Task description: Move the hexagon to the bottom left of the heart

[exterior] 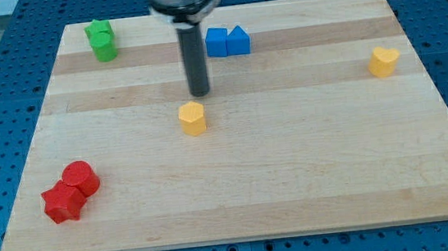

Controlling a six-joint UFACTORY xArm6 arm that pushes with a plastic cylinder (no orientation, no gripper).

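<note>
My tip [199, 93], a bare rod with no jaws, sits just above the yellow hexagon [193, 118] and should swing to its left to push it right toward the yellow heart [383, 61].

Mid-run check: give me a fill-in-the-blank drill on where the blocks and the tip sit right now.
1. My tip stands just above the yellow ____ in the view.
2. The yellow heart lies near the board's ____ edge in the view.
3. The two blue blocks sit to the view's ____ of the rod.
4. The green blocks occupy the view's top-____ corner.

Missing words: hexagon; right; right; left
</note>
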